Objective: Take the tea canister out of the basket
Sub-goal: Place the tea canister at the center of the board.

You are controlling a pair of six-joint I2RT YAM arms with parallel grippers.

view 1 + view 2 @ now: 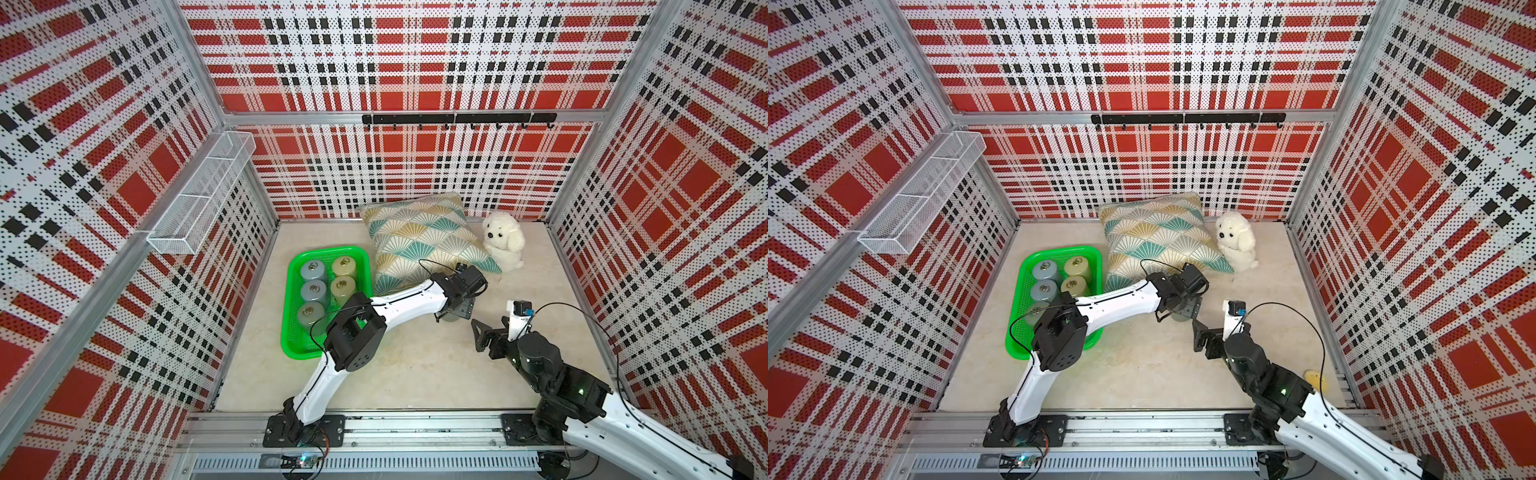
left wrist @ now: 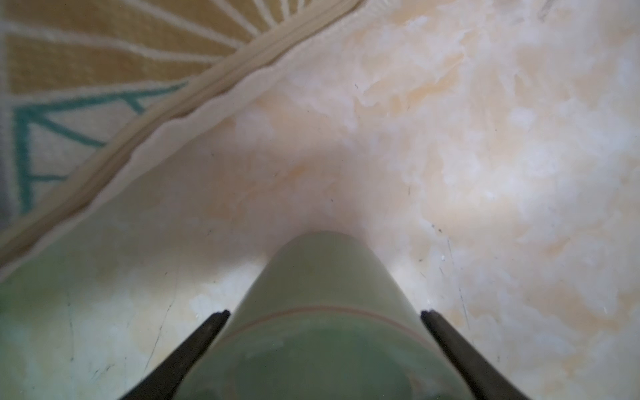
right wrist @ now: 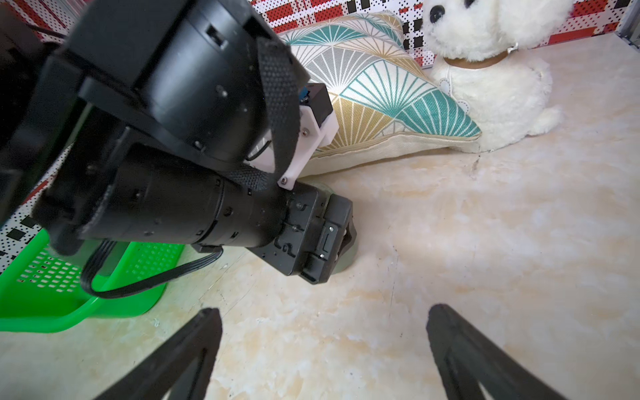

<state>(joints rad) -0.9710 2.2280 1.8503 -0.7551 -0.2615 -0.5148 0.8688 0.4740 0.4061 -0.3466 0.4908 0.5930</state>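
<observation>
**Canister being set down outside the basket: release axis**

1. Nearest the arm bases, the right gripper (image 3: pixel 325 310) hangs with its black fingers spread and nothing between them. It points toward the work point and stands just clear of the left wrist.

2. Next out, the left gripper (image 2: pixel 323 311) reaches steeply down over the pale green cylindrical tea canister (image 2: pixel 329 273). One finger lies along each side of the canister wall, set wide because the body is wide. The pads appear to rest against the wall, so this is judged to be a grip.

3. The canister is held upright, long axis vertical, with its base just above the beige marbled table (image 1: pixel 415 365). It is outside the bright green perforated plastic basket (image 1: pixel 328 250), which lies well apart toward the robot's left. Five other canisters (image 1: pixel 314 291) stand in that basket.

4. Judgement: the removal is done apart from the set-down and release. The coming move turns on the vertical axis: set the canister down, spread the fingers sideways, then withdraw upward along the canister so that neither pad drags it over. The left arm is the one in position.

5. Just beyond the canister lies the seam edge of the fan-patterned cushion (image 1: pixel 419 237), near but not touching. Farthest back, a white plush dog (image 1: pixel 503 241) sits beside the cushion.
</observation>
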